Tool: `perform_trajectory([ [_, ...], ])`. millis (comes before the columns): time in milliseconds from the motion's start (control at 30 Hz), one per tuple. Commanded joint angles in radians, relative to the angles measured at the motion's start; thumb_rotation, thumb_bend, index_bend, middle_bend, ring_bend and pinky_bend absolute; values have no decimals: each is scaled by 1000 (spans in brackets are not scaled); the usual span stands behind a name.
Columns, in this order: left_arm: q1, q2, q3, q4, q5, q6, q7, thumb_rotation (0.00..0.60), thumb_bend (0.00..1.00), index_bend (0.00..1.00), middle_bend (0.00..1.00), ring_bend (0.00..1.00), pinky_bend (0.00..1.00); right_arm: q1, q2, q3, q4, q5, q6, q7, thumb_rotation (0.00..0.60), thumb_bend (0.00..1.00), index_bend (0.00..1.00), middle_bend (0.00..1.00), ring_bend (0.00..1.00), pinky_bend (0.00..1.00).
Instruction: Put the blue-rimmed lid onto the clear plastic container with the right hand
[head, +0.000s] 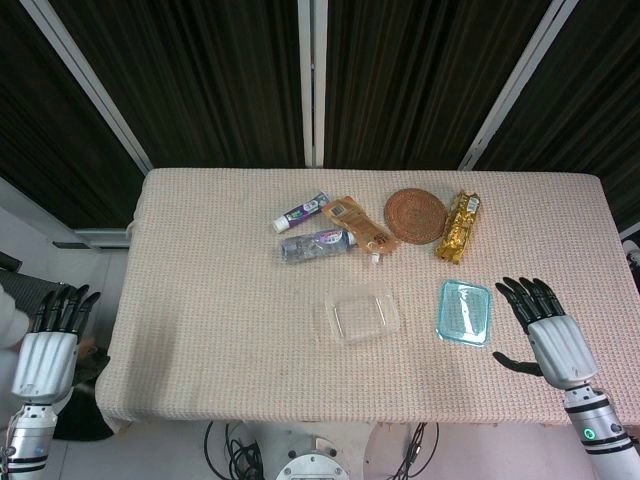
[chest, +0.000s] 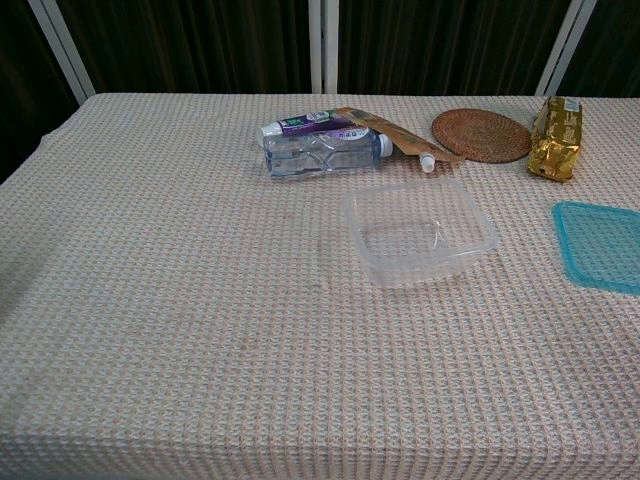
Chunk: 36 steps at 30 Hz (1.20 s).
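Note:
The clear plastic container (head: 361, 313) (chest: 420, 233) sits empty near the middle of the table. The blue-rimmed lid (head: 465, 311) (chest: 602, 245) lies flat on the cloth to its right, a short gap between them. My right hand (head: 543, 327) hovers just right of the lid, fingers spread, thumb out, holding nothing. My left hand (head: 55, 330) hangs off the table's left edge, fingers extended, empty. Neither hand shows in the chest view.
Behind the container lie a small water bottle (head: 315, 243) (chest: 325, 153), a purple tube (head: 300, 212), a brown pouch (head: 362, 226), a round woven coaster (head: 416, 215) (chest: 481, 134) and a gold snack packet (head: 459, 227) (chest: 555, 137). The woven tablecloth (head: 220, 330) covers the table.

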<state>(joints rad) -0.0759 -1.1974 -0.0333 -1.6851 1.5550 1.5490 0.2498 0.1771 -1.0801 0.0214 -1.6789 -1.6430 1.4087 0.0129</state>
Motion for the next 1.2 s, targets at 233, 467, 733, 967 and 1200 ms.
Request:
perform_trajectory([
  [233, -16, -9, -9, 8, -21, -30, 2, 600, 0, 110, 45, 0, 0, 24, -22, 7, -8, 33, -47, -32, 600, 42, 0, 58, 0, 0],
  [467, -5, -15, 2, 17, 2, -7, -9, 600, 0, 110, 45, 0, 0, 90, -73, 3, -10, 12, -144, -87, 600, 41, 0, 58, 0, 0],
  [733, -1, -18, 2, 36, 2, -2, -34, 600, 0, 110, 45, 0, 0, 197, -217, 35, 34, 27, -268, -167, 600, 29, 0, 54, 0, 0],
  [967, -8, -22, 2, 54, 6, -12, -55, 600, 0, 110, 45, 0, 0, 357, -391, 79, 82, 65, -462, -217, 600, 29, 0, 2, 0, 0],
  [1200, -6, -25, 6, 73, 1, -16, -78, 600, 0, 110, 45, 0, 0, 470, -564, 150, 201, 138, -537, -290, 600, 26, 0, 0, 0, 0],
])
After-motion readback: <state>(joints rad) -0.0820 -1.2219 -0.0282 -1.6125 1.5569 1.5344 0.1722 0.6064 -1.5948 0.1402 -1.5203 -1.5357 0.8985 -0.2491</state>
